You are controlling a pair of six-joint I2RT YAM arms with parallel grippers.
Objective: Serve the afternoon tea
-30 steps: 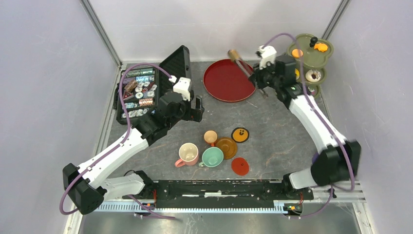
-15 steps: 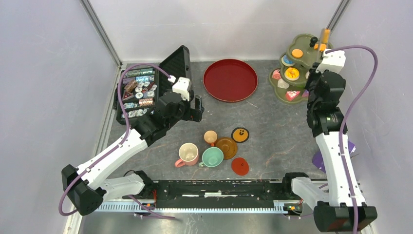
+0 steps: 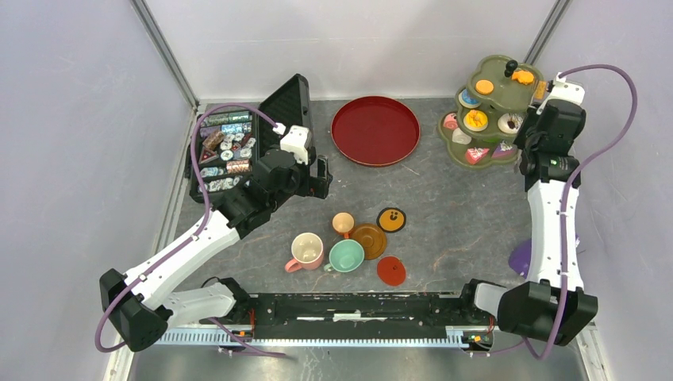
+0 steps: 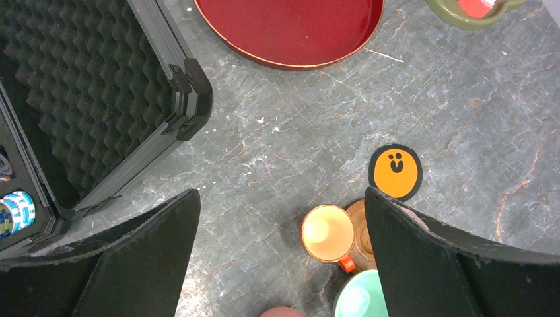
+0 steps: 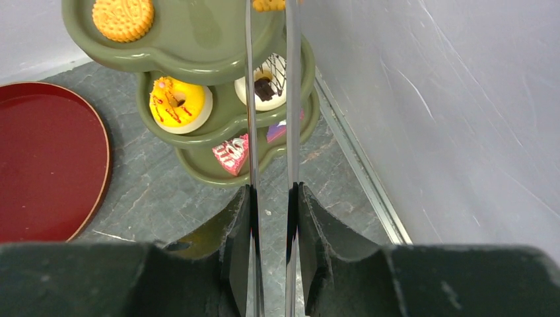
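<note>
Toy pastries sit on a three-tier olive green stand (image 5: 191, 53) with lobed, glossy shelves at the far right of the table. The top tier holds a round orange biscuit (image 5: 123, 18) with a dotted face. The middle tier holds a yellow-iced donut (image 5: 177, 102) and a white pastry with chocolate drizzle (image 5: 267, 82). A pink-striped cake slice (image 5: 231, 153) lies on the bottom tier.

Near the middle of the table stand a pink cup (image 3: 306, 249), a mint cup (image 4: 360, 297) and a small orange cup (image 4: 328, 233). The orange cup is beside a brown saucer (image 4: 360, 218). An orange saucer (image 4: 395, 172) with a smiling face lies just right of it, and a red saucer (image 3: 390, 271) lies nearer.

The right gripper (image 5: 272, 198), beside the stand, is clamped on thin metal tongs (image 5: 250, 132). Their two shiny blades run up past the tiers and out of the wrist view, so their tips cannot be seen.

The left gripper (image 4: 280, 198) hangs above the cups with its jaws spread wide, holding nothing.

A round red tray (image 4: 290, 26) with a raised rim lies at the far middle. A black case (image 3: 226, 151) stands open at the far left, its lid lined with egg-crate foam (image 4: 86, 86). The table (image 4: 462, 132) is grey and veined like stone.
</note>
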